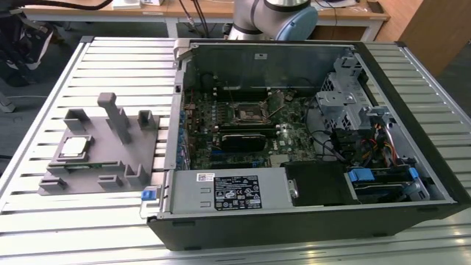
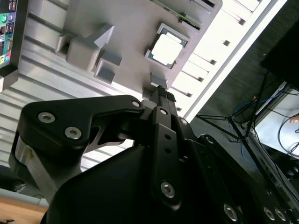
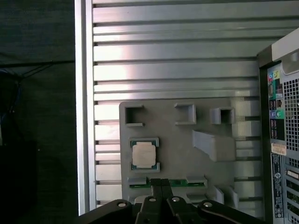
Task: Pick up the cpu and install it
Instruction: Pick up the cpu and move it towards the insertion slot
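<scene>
Here's the scene: the small square cpu (image 1: pixel 76 145) with its pale silver metal top lies flat in a shallow seat on the grey plastic fixture (image 1: pixel 103 157). The fixture stands on the slatted aluminium table (image 1: pixel 110 61), at the exterior view's left of the open black computer case (image 1: pixel 294 226). The chip has not been lifted.

In the first wrist view, the black gripper (image 3: pixel 161 183) hangs above the fixture's edge. Its two fingers (image 3: pixel 154 187) are pressed tight together with nothing between them. The cpu (image 3: pixel 143 155) is well below the tips, clearly apart from them. A thin green board (image 3: pixel 180 182) stands on edge in a slot of the fixture (image 3: pixel 177 158), between the chip and the gripper.

The second wrist view looks along the gripper (image 2: pixel 160 89) towards its clenched tips. The bright cpu (image 2: pixel 167 49) lies beyond them in its seat on the fixture (image 2: pixel 126 28).

Inside the case, the square socket (image 1: pixel 249 113) with its metal rim sits on the motherboard, well apart from the chip. The pale robot arm (image 1: pixel 276 16) rises at the far side of the table, behind the case.
</scene>
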